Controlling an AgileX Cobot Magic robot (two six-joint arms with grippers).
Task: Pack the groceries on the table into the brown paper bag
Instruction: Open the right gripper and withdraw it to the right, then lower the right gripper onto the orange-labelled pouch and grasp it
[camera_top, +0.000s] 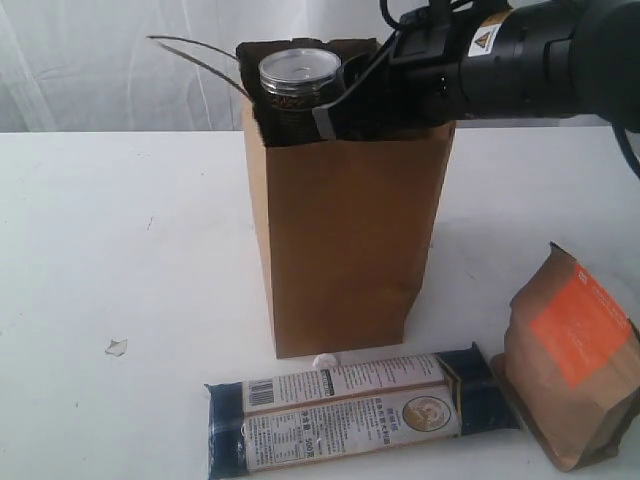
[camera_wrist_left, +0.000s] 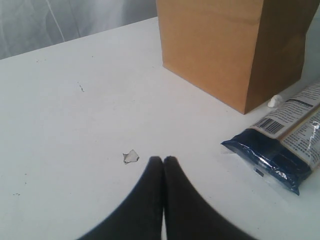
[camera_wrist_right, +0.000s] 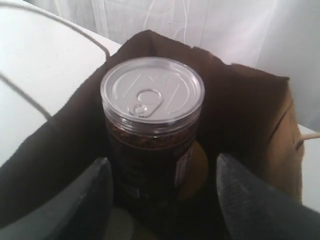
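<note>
The white table (camera_top: 100, 250) runs out of view on every side but the far one. On it the brown paper bag (camera_top: 345, 250) stands upright and open; its inside is dark, and only the upper part of its contents shows. The right gripper (camera_wrist_right: 162, 158) reaches in over the bag's rim, its 2 fingers (camera_wrist_right: 235, 195) spread on either side of the dark silver-lidded can (camera_top: 298, 90) with a gap showing on at least 1 side, so the can is released, upright in the bag with its lid about level with the bag's top. A tan rounded shape by the can's base is too dim to name. The long navy-tan packet (camera_top: 350, 410) lies flat just in front of the bag. The brown pouch with orange label (camera_top: 570, 360) stands in front of the bag towards the right arm's side, cut by the frame edge. The left gripper (camera_wrist_left: 163, 161) is clenched on nothing, apart from the bag, near a tiny clear scrap (camera_top: 116, 347). A small white object (camera_top: 323, 361) at the bag's foot is unclear.
</note>
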